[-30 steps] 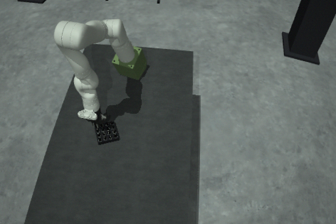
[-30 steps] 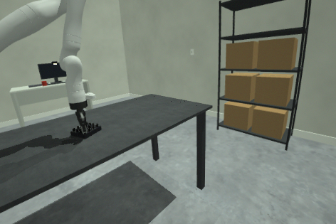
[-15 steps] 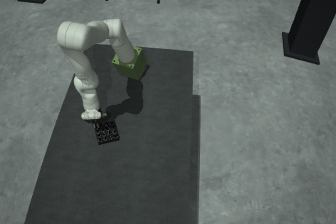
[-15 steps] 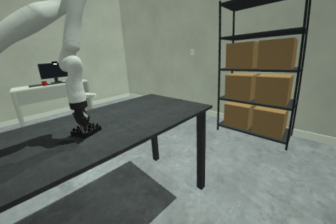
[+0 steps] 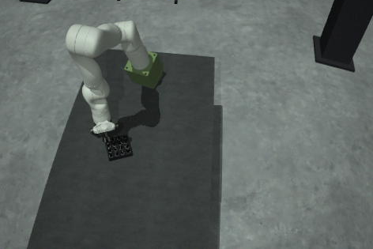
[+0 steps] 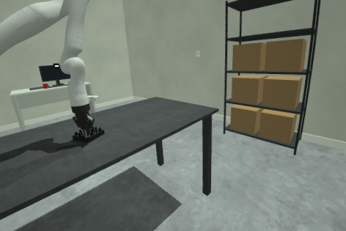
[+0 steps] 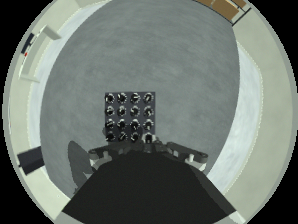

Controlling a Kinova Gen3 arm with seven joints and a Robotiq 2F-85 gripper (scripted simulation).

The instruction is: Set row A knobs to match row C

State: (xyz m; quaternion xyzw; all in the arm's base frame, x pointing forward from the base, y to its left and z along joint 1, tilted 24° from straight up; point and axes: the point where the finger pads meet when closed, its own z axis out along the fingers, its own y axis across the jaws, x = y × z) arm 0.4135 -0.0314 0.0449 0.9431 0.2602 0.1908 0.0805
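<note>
The black knob box stands flat on the table, with four rows of four dark knobs and white marks. My gripper points down over one corner of the box, its fingers nearly closed. In the wrist view a corner knob, at the box's lower right, sits between the fingertips, and the gripper appears shut on it. The fingers partly hide this knob and its line. The printed names and the other knobs' lines are too small to read. The socket cannot be made out.
The box stands on the dark table. The arm's green base block is at the table's back. The arm reaches over the table from there, and its shadow falls beside the box. Shelves with brown boxes stand beyond the table.
</note>
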